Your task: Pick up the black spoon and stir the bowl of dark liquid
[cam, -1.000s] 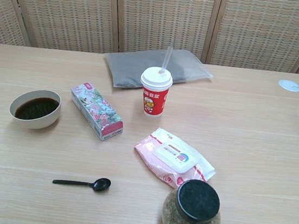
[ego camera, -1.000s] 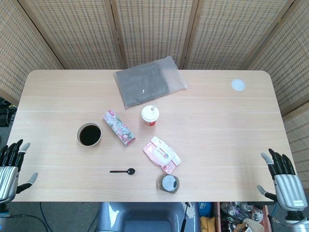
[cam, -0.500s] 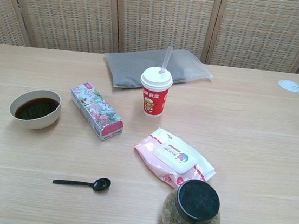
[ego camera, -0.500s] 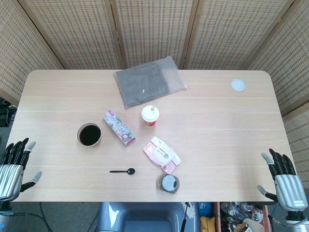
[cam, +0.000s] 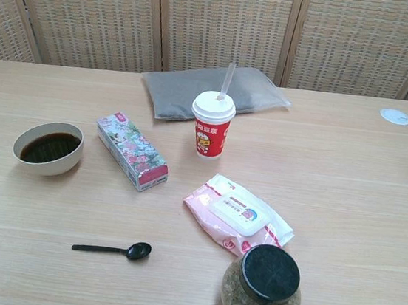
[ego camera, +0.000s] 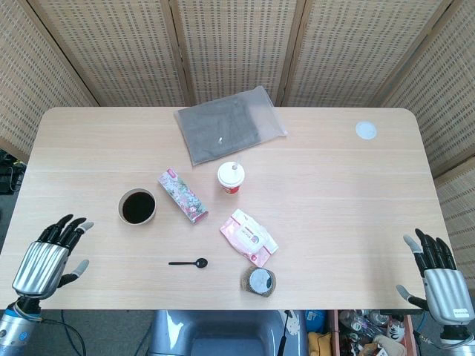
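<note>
A slim black spoon [ego camera: 188, 262] is seen lying flat on the light wooden table [ego camera: 334, 193], its thin handle pointed toward the robot's left and its small oval bowl end toward the right; in the chest view the spoon [cam: 112, 248] shows a glossy sheen. It is placed near the front edge, apart from everything else. The bowl of dark liquid [ego camera: 138, 207], cream-walled and round, is set behind the spoon and a little to the left, with bare wood between them. A flowered carton [ego camera: 182, 196] is laid just right of the bowl, and a pink wipes pack [ego camera: 249, 237] and a dark-lidded jar [ego camera: 259, 282] are found to the spoon's right, the jar close to the front edge. A red lidded cup [ego camera: 231, 178] and a grey pouch [ego camera: 229, 124] are placed further back. The left hand [ego camera: 50, 257] is held over the table's front left corner, fingers spread apart and empty, with open tabletop between it and the spoon. The right hand [ego camera: 437, 277] is kept off the front right corner, fingers likewise apart, nothing held.
</note>
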{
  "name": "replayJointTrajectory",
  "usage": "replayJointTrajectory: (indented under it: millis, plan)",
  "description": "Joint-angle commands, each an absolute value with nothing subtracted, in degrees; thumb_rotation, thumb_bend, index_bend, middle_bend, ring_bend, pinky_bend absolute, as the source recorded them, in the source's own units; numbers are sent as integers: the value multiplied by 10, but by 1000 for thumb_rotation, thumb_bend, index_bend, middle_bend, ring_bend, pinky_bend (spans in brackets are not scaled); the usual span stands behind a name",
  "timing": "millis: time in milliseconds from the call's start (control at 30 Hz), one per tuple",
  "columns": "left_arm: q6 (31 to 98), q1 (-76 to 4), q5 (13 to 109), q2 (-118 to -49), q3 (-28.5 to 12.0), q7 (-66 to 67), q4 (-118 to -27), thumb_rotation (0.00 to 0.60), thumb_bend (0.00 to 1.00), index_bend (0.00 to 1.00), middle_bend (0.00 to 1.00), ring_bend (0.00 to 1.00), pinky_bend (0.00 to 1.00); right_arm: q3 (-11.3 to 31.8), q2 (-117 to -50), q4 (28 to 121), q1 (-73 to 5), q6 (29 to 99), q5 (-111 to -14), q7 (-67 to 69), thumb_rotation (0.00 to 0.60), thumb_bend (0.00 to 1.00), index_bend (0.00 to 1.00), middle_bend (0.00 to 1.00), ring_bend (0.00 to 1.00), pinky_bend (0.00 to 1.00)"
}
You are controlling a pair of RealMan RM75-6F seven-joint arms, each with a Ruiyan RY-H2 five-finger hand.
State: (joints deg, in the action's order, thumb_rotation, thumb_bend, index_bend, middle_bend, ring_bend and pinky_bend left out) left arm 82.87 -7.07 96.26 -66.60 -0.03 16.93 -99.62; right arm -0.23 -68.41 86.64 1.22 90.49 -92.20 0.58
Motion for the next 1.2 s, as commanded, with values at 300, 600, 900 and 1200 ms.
replayJointTrajectory:
  millis: [300,600,900,1200]
  plan:
    - [739,-142,968,-691,-15,216,-1016,600,275,258,507,414,541,-2,-684,867,13,903,-918,5,600,88,44,67,0,0]
    - [689,-181,953,-719,-26,240,-1018,600,279,333,704,611,688,-2,-685,863,14,900,-915,8,600,87,44,67,0,0]
    - [627,-221,911,-762,-37,298,-1016,600,284,369,756,661,708,-3,-685,860,14,898,-914,11,600,88,45,67,0,0]
    - [592,-244,852,-808,-43,346,-1000,600,284,420,768,672,714,-3,-685,860,14,896,-912,9,600,88,44,67,0,0]
